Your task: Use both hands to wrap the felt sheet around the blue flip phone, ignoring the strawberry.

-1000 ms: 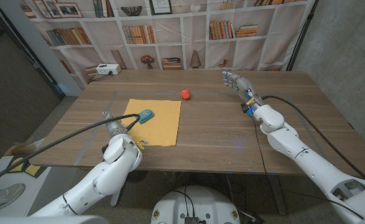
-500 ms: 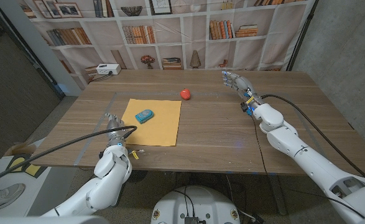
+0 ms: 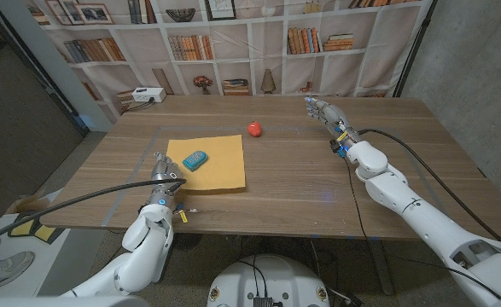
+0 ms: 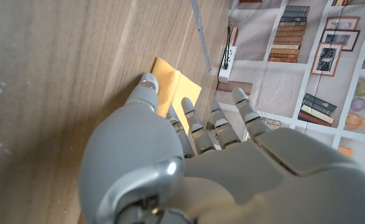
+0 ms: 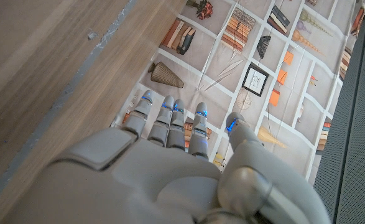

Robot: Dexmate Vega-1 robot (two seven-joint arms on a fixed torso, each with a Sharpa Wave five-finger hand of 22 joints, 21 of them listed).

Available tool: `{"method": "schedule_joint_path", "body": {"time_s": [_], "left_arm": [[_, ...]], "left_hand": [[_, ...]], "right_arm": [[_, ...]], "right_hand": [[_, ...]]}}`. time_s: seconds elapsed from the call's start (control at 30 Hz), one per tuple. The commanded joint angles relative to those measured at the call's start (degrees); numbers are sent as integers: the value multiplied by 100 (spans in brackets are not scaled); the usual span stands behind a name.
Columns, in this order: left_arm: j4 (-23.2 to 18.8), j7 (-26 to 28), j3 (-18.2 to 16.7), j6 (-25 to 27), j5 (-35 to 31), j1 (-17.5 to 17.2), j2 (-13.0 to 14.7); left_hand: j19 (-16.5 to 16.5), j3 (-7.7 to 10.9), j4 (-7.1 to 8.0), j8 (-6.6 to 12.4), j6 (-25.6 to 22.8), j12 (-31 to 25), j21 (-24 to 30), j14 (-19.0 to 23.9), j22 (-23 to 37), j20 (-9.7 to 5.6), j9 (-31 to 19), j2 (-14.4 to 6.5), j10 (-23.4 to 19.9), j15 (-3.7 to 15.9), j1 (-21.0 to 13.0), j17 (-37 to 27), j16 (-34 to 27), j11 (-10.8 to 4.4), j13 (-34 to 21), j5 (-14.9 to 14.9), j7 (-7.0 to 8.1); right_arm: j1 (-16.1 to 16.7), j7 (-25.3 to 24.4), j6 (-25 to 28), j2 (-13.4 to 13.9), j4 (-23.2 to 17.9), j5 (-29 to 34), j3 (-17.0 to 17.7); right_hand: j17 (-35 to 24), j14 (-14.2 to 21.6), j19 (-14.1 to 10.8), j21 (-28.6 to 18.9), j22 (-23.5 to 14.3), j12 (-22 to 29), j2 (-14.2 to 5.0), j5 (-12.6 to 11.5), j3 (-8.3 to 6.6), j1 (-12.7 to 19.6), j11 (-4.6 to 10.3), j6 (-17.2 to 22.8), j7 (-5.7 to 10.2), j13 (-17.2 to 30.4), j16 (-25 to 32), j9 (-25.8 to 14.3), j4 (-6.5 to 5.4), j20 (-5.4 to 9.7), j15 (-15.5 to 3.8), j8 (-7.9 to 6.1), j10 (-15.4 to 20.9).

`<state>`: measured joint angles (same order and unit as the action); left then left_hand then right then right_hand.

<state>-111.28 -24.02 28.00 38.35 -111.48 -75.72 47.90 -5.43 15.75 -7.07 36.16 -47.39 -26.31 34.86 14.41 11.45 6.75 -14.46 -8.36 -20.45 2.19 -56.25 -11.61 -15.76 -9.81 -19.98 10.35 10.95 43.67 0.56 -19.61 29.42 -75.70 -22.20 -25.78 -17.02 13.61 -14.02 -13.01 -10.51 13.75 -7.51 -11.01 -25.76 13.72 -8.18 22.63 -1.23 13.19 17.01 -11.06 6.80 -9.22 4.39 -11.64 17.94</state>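
Observation:
The orange-yellow felt sheet (image 3: pixel 216 166) lies on the table (image 3: pixel 301 179), left of the middle, its near left side partly lifted. The blue flip phone (image 3: pixel 195 159) lies on the sheet's left half. My left hand (image 3: pixel 163 173) is at the sheet's left near edge, fingers partly closed and holding the sheet. In the left wrist view its fingertips (image 4: pixel 147 83) hold a corner of the felt sheet (image 4: pixel 177 89). My right hand (image 3: pixel 324 112) hovers far right near the back of the table, fingers apart, empty. Its fingers (image 5: pixel 170 118) point at the bookshelf backdrop.
A red strawberry (image 3: pixel 254 129) sits beyond the sheet's far right corner. A white box (image 3: pixel 148 95) stands at the table's far left corner. Cables trail along both arms. Bare wood lies between the sheet and my right arm.
My left hand has moved right, from beside the sheet to its left near edge. The sheet and phone have shifted slightly. The right hand has not moved.

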Motion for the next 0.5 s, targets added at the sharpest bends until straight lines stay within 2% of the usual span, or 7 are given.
{"method": "schedule_joint_path", "body": {"time_s": [0.03, 0.23, 0.5], "left_arm": [[169, 1044, 105, 589, 458, 261, -212], [48, 1617, 118, 832, 979, 383, -424], [5, 1687, 200, 909, 1081, 692, -595]], "left_hand": [[-36, 45, 84, 17, -33, -33, 43, 85, 14, 20, -5, -160, -89, 394, 65, -42, -40, -3, -5, -7, 22], [-139, 98, 146, 28, -39, -55, 99, 253, 16, -5, 21, -196, -251, 444, 138, -49, -96, -35, -6, 10, -27], [-265, 166, 156, 30, -3, -64, 164, 368, 20, -66, 38, -204, -374, 495, 146, -44, -123, -66, -7, 16, -86]], "right_arm": [[-176, 49, -21, -87, 193, 34, -69], [-234, 80, -22, -108, 268, 25, -87], [-231, 118, -95, -88, 307, 18, -82]], "right_hand": [[-6, 41, -46, -5, -29, -18, 29, 1, 0, 20, -1, 42, 15, 15, 15, -31, 15, -17, 20, -13, 32], [-6, 41, -48, -4, -29, -16, 25, 0, 1, 24, 1, 38, 18, 16, 13, -31, 18, -16, 19, -10, 42], [-6, 40, -48, -2, -29, -22, 22, -1, 2, 29, 1, 31, 19, 16, 11, -31, 22, -12, 8, -6, 37]]}}
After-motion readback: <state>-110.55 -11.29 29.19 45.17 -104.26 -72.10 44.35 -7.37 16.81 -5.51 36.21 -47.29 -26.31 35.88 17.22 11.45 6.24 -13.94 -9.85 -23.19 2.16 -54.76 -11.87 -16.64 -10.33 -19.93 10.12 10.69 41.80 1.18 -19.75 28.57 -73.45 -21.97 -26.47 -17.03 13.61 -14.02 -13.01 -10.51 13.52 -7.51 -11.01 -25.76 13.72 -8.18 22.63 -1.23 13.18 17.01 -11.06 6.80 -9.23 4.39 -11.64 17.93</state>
